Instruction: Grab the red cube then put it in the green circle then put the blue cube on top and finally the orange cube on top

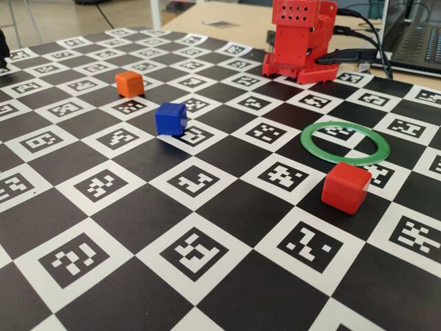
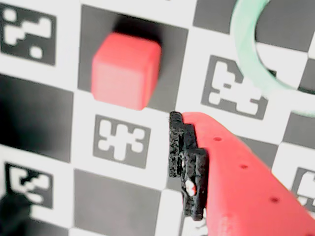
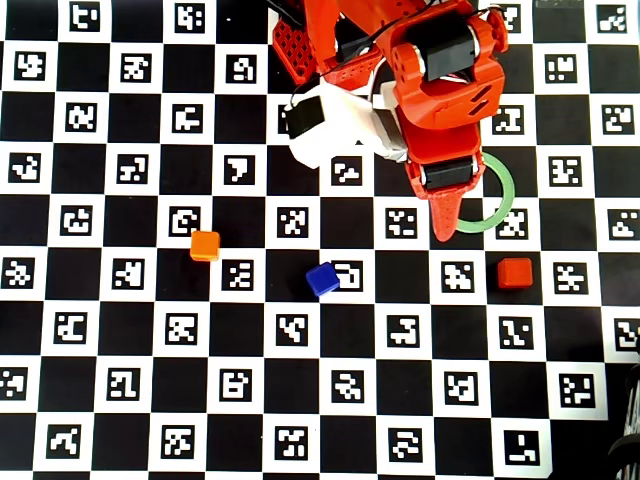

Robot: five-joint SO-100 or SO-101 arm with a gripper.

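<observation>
The red cube (image 1: 346, 187) (image 3: 515, 272) sits on a black square just in front of the green circle (image 1: 344, 143) (image 3: 508, 195), apart from it. In the wrist view the red cube (image 2: 126, 70) lies ahead of my gripper (image 2: 96, 167), and the green circle (image 2: 256, 59) curves in at top right. The gripper (image 3: 445, 225) hangs over the ring's left edge, open and empty; its red finger with a black pad (image 2: 187, 167) has nothing against it. The blue cube (image 1: 170, 118) (image 3: 322, 279) and the orange cube (image 1: 129, 83) (image 3: 205, 245) stand apart further left.
Everything rests on a black-and-white checkerboard with printed markers (image 1: 207, 262). The red arm base (image 1: 300, 41) stands at the board's far edge, with cables and a laptop (image 1: 417, 38) behind it to the right.
</observation>
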